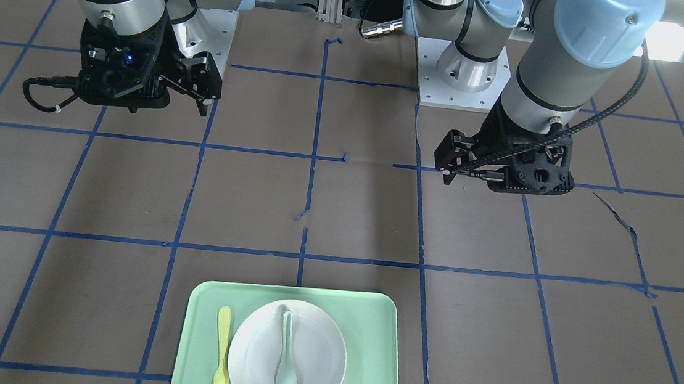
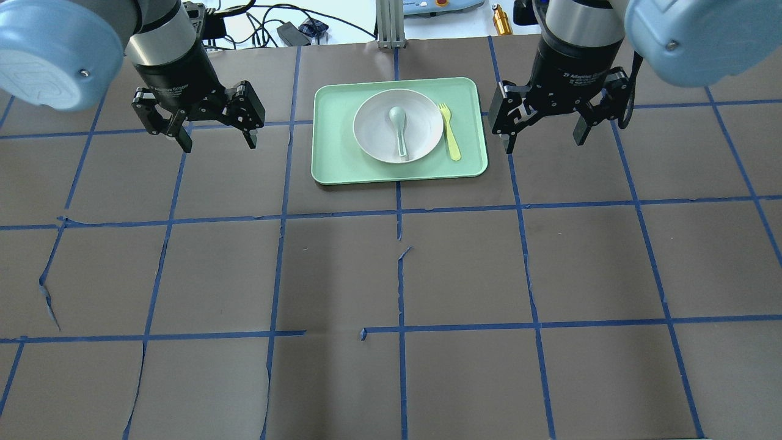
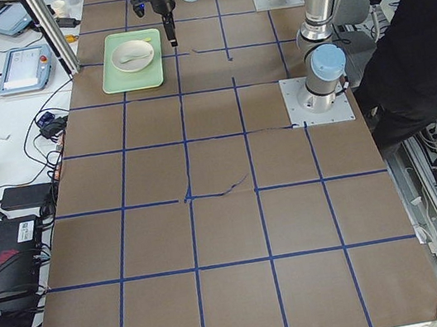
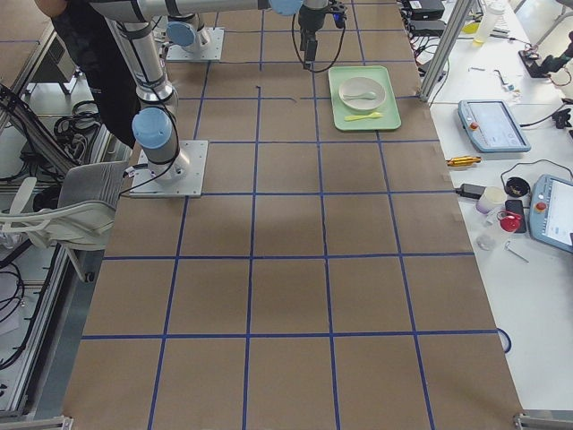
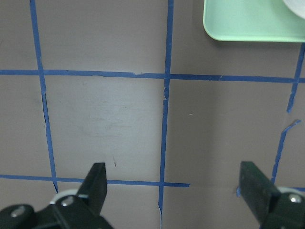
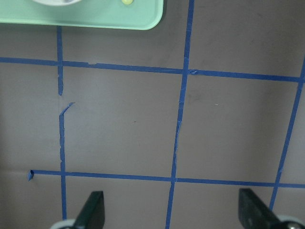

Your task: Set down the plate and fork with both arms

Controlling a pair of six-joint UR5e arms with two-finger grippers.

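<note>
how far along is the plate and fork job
Plate and fork lie side by side on the green tray, a spoon in the plate. In hand: nothing; left gripper and right gripper hang open and empty either side of the tray. If the tray is the goal, nothing looks left.

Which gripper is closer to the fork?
Right. The right gripper hangs open just off the tray edge nearest the fork; the left gripper is beyond the tray's opposite edge, with the plate between.

Silver-grey arms — light-blue joint caps, braided black cable.
</note>
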